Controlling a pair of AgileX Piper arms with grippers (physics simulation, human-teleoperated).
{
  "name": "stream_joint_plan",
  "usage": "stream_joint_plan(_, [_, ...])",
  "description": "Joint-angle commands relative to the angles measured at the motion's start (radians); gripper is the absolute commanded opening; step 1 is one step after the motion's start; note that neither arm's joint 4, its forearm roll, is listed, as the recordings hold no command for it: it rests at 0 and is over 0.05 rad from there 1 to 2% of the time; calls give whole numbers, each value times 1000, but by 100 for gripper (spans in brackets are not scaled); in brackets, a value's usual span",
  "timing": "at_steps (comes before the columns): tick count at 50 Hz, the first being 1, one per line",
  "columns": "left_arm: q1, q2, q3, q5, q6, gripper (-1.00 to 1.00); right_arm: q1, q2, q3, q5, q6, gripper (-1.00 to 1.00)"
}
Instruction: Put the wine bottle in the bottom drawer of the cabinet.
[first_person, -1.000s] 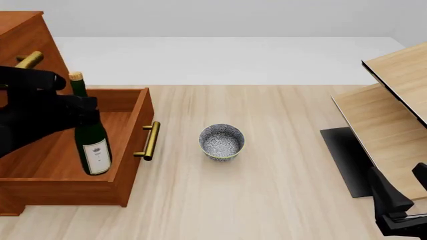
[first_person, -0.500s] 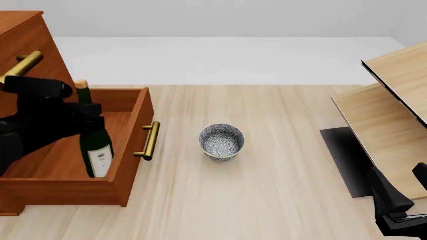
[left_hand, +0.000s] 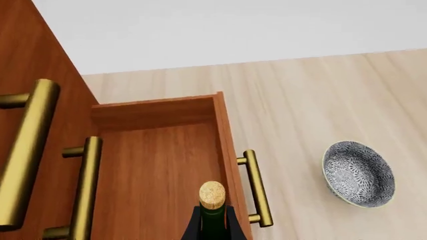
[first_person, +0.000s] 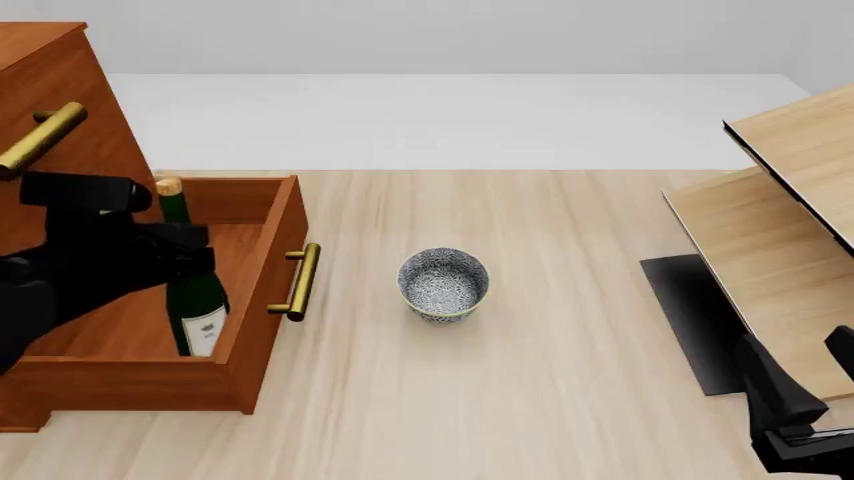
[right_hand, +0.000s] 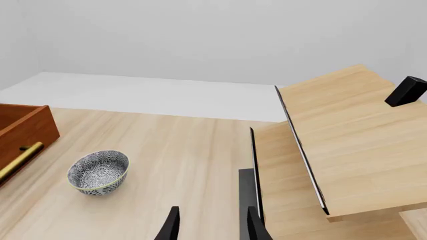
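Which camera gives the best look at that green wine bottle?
The front view: the wine bottle shows upright inside the drawer, cork, neck and label visible. The left wrist view catches only its cork and neck top; the right wrist view misses it entirely.

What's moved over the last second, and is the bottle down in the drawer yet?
The left gripper has lowered the wine bottle deeper into the open bottom drawer; its label now sits partly below the drawer's near wall. The gripper is still clamped on the neck, so nothing has been released. The speckled bowl and right gripper have not moved.
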Motion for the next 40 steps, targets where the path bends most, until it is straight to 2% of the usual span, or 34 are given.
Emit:
stream_joint_plan(1, [7,42,-1,-77,-61,-100,0,6,0,-4,-1,100])
stream_joint_plan(13, [-4,81,-8,-91,-73,-100,0,8,0,-6,-2,100])
stream_joint_plan(19, [-3,136,-15,-109,-147,-100,-1,6,0,-5,-1,100])
stream_joint_plan(30, [-2,209,-28,-148,-158,-100,0,2,0,-2,-1,100])
stream_joint_plan(35, [6,256,-40,-167,-142,-100,0,4,0,-2,-1,100])
stream_joint_plan(40, [7,302,-58,-179,-162,-100,-1,2,0,-2,1,100])
